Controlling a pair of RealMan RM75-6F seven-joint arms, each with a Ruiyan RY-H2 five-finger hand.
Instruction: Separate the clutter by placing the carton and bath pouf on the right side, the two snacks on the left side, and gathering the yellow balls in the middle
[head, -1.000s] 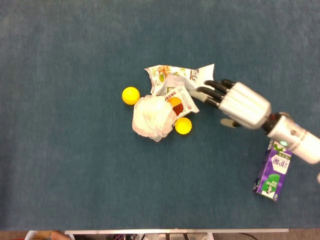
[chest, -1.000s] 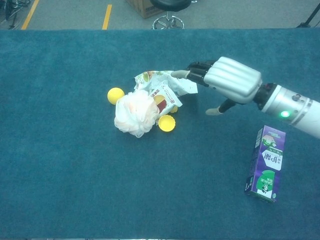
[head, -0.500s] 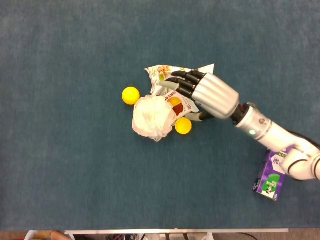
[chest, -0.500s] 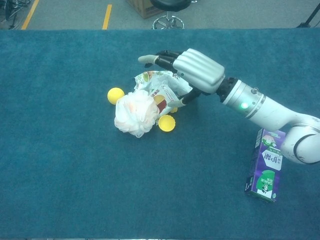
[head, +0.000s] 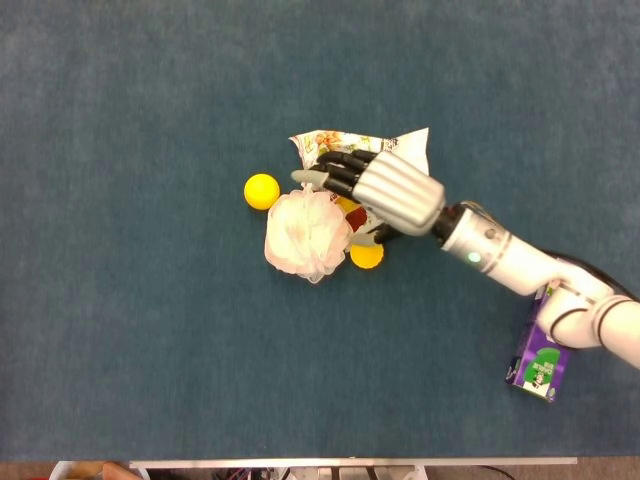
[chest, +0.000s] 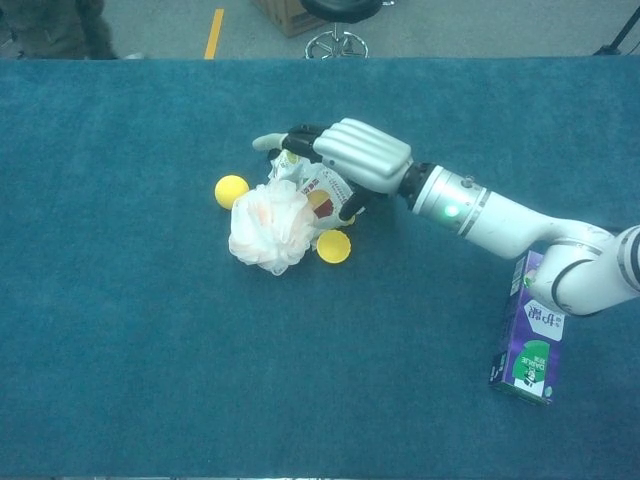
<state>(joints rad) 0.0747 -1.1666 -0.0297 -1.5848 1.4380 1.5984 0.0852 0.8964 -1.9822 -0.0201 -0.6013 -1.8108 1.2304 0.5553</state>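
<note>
Head view straight down; chest view lower, oblique, facing forward; both share table (head: 120, 330) (chest: 120, 380).

Bright, even light from above — shadows on the table (head: 150, 330) are soft and small. The head view looks a bit blurry. The hand (chest: 362, 152) shines a little — no strong glare.

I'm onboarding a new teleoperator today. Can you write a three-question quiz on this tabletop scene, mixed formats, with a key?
1. True or false: the purple carton stands apart from the pile, near the right arm's forearm.
2. What does the right hand hover over? A) the snack packets B) the carton C) bare table
3. Fill in: the bath pouf lies between two visible yellow ____.

Key:
1. True.
2. A. Whether it grips them cannot be told.
3. Balls, the other at the pouf's right.
</note>
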